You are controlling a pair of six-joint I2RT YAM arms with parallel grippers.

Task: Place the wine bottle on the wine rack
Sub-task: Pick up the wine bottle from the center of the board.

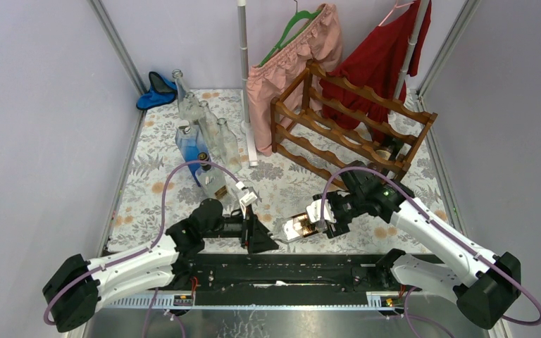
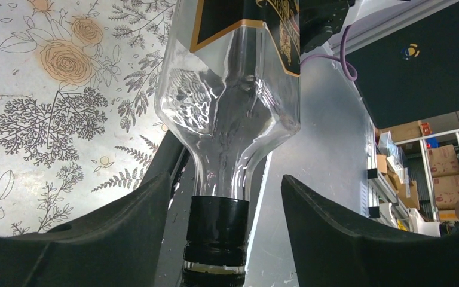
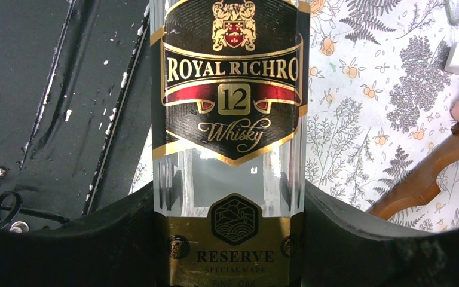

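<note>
The wine bottle (image 1: 297, 227) is a clear square bottle with a black and gold whisky label (image 3: 233, 119), held lying level above the table's near edge. My right gripper (image 1: 322, 215) is shut on its lower body, with the fingers (image 3: 358, 239) pressed against both sides. My left gripper (image 1: 264, 239) straddles the neck and stands open. In the left wrist view there is a gap between the black cap (image 2: 218, 230) and each finger. The reddish-brown wine rack (image 1: 352, 127) stands at the back right, and one of its rails (image 3: 430, 179) shows in the right wrist view.
Several clear glass bottles (image 1: 204, 127) and a blue one (image 1: 189, 144) stand at the back left, with another bottle (image 1: 213, 182) nearer. A dark bottle (image 1: 392, 149) lies in the rack. Pink shorts (image 1: 296, 63) and a red garment (image 1: 380, 63) hang behind. A white pole (image 1: 245, 70) stands beside them.
</note>
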